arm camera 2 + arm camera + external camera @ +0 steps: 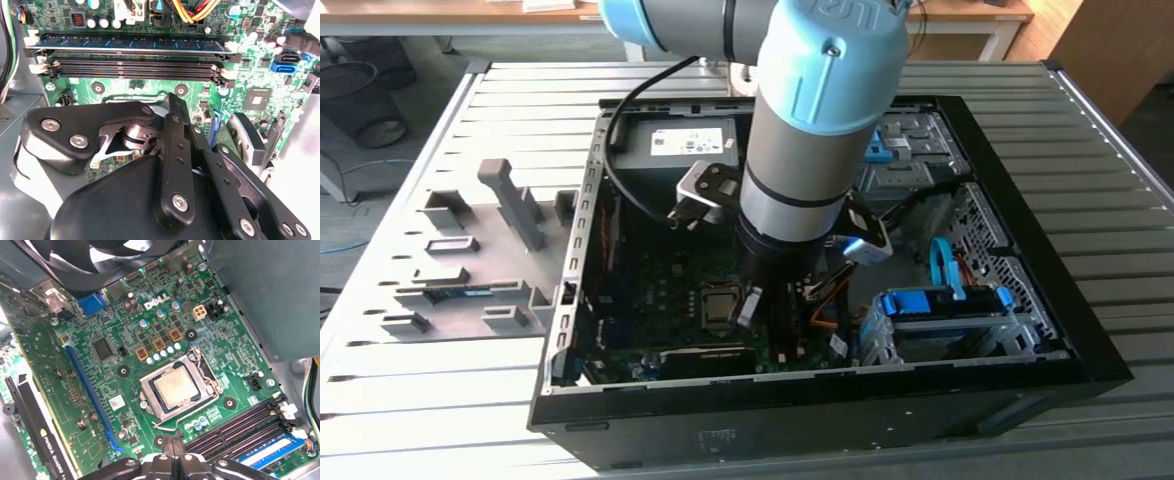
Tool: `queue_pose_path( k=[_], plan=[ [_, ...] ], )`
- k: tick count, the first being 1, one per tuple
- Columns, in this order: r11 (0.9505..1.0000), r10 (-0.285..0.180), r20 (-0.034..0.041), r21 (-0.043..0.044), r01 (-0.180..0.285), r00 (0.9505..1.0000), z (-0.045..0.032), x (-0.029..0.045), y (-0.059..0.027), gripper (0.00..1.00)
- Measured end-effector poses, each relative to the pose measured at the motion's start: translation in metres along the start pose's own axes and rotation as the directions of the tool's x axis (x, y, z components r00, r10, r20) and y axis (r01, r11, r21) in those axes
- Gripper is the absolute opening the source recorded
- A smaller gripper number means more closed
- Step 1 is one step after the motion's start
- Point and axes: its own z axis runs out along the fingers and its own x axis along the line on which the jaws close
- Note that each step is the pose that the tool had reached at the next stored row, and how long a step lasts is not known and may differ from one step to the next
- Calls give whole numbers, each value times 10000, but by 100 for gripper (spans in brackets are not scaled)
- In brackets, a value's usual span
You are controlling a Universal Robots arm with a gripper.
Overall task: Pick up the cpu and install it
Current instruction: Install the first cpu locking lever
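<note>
The gripper [749, 305] hangs straight down from the upright arm [817, 110] inside the open computer case [1041, 300], its tip just above the motherboard [115, 330]. Its fingers are closed; the second wrist view shows mostly black linkage. In the first wrist view the cpu [175, 386] lies flat in the socket frame [197, 365], seemingly seated, near the gripper and apart from it. The memory stick [130, 44] sits in its slot just beside.

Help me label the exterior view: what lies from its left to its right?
Grey parts holder → open computer case's left wall → cpu in its socket → gripper → blue drive bracket.
</note>
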Motion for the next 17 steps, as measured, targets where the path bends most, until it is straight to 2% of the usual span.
queue_pose_path(
  k=[7,13,17],
  plan=[
    [10000,0,12,26,0,10000,5,-24,104,10],
    [10000,1,18,38,-1,10000,11,-89,197,10],
    [10000,0,25,47,0,10000,12,-119,226,10]
  ],
)
